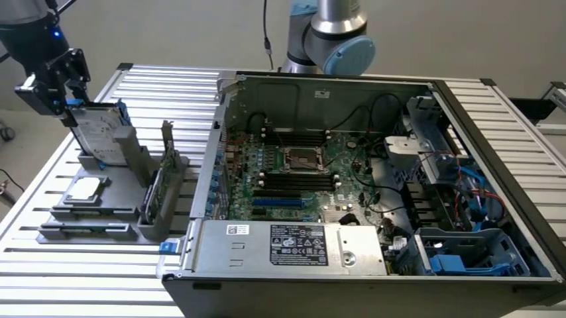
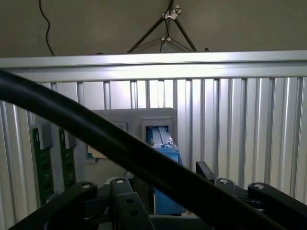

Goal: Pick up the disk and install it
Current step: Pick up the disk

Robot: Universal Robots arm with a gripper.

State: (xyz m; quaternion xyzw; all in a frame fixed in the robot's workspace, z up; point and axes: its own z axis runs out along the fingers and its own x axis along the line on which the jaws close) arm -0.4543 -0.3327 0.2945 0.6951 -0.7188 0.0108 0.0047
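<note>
Open robot tool (image 1: 63, 109) over an upright disk (image 1: 95, 129) in a grey holder (image 1: 99, 162).
The tool's jaws are spread wide and grip nothing. The disk, silver with a blue frame, stands on edge directly beneath the tool, slotted into the holder on a slatted metal surface (image 1: 53, 265). Its top edge sits between the open jaws; whether they touch it cannot be told. A square chip (image 1: 86, 189) lies flat below the disk. An open computer case (image 1: 292, 99) stands well apart from the tool, toward the exterior view's right.
</note>
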